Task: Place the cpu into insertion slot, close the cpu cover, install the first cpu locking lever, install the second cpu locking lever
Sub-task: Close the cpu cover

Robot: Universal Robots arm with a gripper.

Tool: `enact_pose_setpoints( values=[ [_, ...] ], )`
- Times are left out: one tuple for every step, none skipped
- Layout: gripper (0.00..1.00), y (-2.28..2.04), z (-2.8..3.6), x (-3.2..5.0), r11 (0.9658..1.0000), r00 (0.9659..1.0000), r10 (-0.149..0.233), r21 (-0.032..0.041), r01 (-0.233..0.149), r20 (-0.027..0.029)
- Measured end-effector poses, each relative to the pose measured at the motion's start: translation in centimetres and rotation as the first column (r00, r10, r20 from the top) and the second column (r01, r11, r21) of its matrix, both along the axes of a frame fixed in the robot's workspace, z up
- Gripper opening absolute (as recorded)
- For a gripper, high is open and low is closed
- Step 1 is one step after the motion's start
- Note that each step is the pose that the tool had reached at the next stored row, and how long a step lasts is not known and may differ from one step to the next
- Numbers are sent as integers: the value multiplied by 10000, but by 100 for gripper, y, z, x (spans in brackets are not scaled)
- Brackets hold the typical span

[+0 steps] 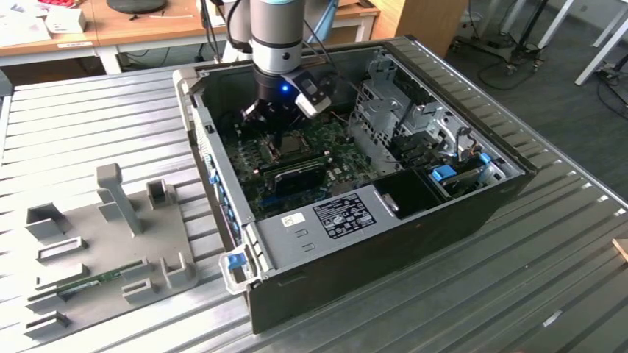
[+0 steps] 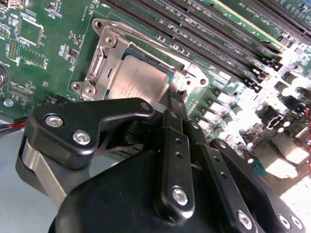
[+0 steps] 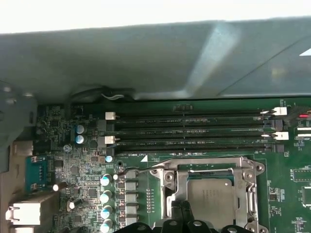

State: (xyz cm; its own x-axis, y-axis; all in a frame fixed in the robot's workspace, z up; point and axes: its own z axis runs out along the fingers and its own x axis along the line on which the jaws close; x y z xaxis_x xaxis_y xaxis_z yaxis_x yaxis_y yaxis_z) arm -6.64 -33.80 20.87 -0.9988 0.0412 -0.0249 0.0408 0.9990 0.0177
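**Item: cpu socket station, gripper at the socket edge**

- Location: open computer case [image 1: 412,220] lying on the slatted metal worktop [image 1: 510,294]; green motherboard [image 3: 73,165] inside.
- The cpu [image 2: 141,85]: seated flat in the insertion slot [image 1: 291,143], grey top showing through the frame.
- The cpu cover [image 2: 104,53]: silvery frame, apparently lying down around the chip. Whether either locking lever is latched cannot be told.
- Gripper [image 2: 177,99]: fingers drawn together, nothing visible between them, tips at the socket's edge just beside the chip.
- Neighbours: long memory slots [image 3: 194,131] close along one side of the socket.

Hazards, as judged:
- The narrow tips could slip off the thin metal and scrape board components beside the socket.
- Uneven pressure on one edge of the frame could tilt it, or load the chip against its contacts.
- A lever released partway could spring back.
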Motion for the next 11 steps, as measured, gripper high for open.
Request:
enact_pose_setpoints(
  values=[
    [11, 0, -8, -1, 10000, 10000, 0, 0, 0, 0],
    [11, 0, -14, -2, 10000, 10000, 1, 0, -1, 0],
    [11, -1, -17, -3, 10000, 10000, 0, -1, 0, -1],
    [11, -1, -17, -4, 10000, 10000, 0, -2, 0, 0],
    [11, 0, -17, -4, 10000, 10000, 0, -1, 0, 0],
    [11, 0, -18, -4, 10000, 10000, 0, -1, 0, 0],
    [11, 0, -18, -4, 10000, 10000, 1, -1, -1, 1],
    [11, 0, -18, -4, 10000, 10000, 0, 0, 0, 1],
    [11, 0, -18, -4, 10000, 10000, 0, 0, 0, 1],
    [11, 0, -22, -4, 10000, 10000, 0, 3, 0, 3],
    [11, 1, -28, -4, 10000, 10000, 0, 4, 0, 4]
  ],
)
